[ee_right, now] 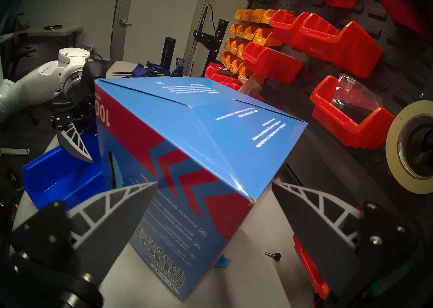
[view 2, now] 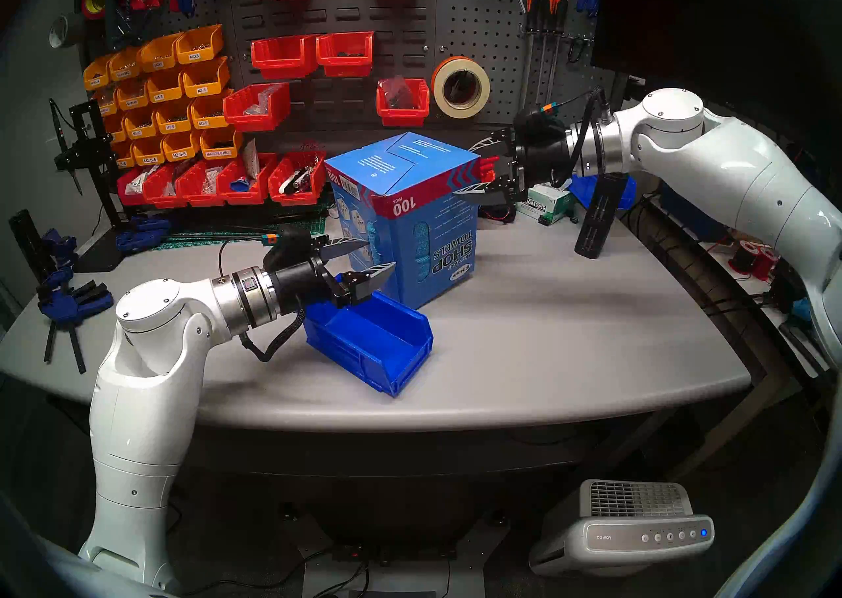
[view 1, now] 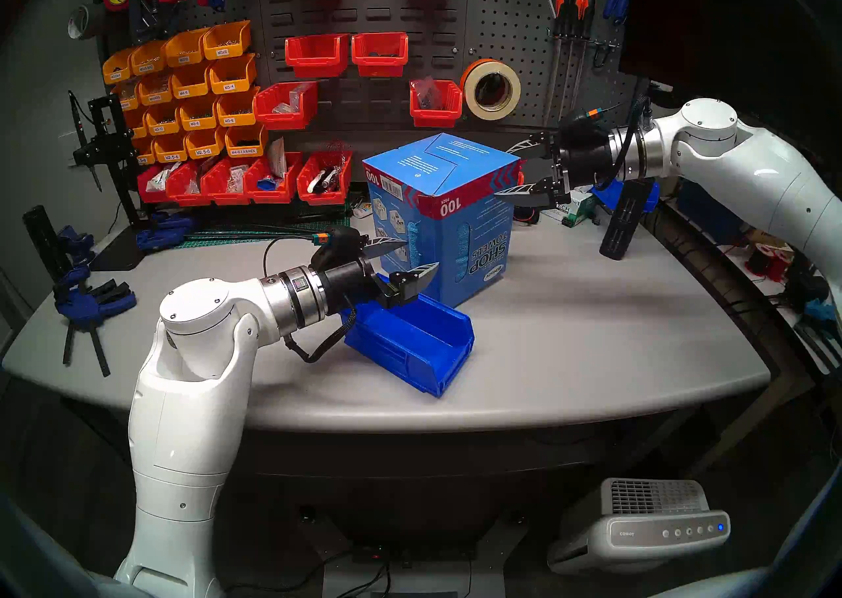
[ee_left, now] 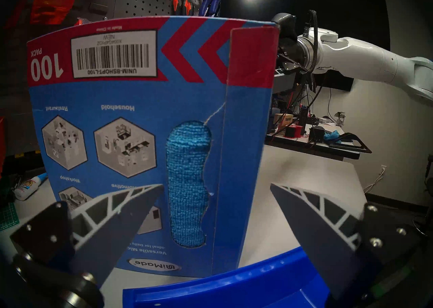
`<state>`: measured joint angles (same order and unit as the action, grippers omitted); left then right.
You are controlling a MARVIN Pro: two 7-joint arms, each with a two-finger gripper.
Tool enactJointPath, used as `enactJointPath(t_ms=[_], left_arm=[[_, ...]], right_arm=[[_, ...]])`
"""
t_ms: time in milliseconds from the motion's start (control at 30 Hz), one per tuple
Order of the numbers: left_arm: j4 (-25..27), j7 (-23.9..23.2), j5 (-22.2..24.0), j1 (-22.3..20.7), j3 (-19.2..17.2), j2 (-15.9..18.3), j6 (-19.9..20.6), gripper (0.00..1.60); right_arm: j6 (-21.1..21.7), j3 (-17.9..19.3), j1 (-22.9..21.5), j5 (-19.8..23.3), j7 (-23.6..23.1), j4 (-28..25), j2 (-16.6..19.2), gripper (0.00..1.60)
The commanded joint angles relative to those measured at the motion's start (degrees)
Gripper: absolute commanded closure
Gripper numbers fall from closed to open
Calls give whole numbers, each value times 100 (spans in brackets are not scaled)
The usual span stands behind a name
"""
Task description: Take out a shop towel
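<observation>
A blue carton point(view 1: 444, 219) marked "SHOP TOWELS" stood upside down on the grey worktop point(view 1: 592, 333), its print inverted. A strip of blue towel point(view 1: 464, 242) showed through a slot in its front face. The left claw point(view 1: 403, 257) hung spread wide at the carton's lower left corner, above a blue bin point(view 1: 423, 346). The right claw point(view 1: 519, 169) was spread wide at the carton's upper right corner. Red and yellow bins hung on the pegboard point(view 1: 510, 37) behind.

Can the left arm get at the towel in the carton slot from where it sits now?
Probably yes. The left gripper is open and faces the slot where the shop towel shows, with nothing between them. The blue bin lies below the fingers, not in the path.
</observation>
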<state>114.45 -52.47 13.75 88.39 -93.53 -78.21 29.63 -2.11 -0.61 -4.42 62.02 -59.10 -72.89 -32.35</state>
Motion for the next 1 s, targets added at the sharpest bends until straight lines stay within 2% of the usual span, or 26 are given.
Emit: enactJointPath(t_ms=[0, 333, 433, 567, 667, 800, 967], left_arm=[[294, 20, 54, -86, 146, -145, 62, 0], [569, 294, -67, 130, 277, -347, 140, 0], [949, 1010, -344, 517, 322, -679, 191, 0], [1128, 1197, -399, 727, 366, -760, 198, 0], [1434, 1587, -475, 1040, 403, -962, 358, 0], [1655, 1868, -497, 1214, 457, -1130, 520, 0], [1838, 2040, -500, 1341, 526, -1147, 620, 0]], right_arm=[[-52, 190, -175, 119, 43, -177, 85, 0], [-74, 142, -74, 163, 156, -504, 370, 0], [-79, 106, -2, 207, 246, -717, 570, 0], [-77, 88, 21, 215, 297, -789, 667, 0], [-82, 65, 35, 211, 345, -847, 752, 0], [-88, 50, 48, 227, 383, -892, 802, 0], [-78, 29, 53, 227, 403, -936, 841, 0]])
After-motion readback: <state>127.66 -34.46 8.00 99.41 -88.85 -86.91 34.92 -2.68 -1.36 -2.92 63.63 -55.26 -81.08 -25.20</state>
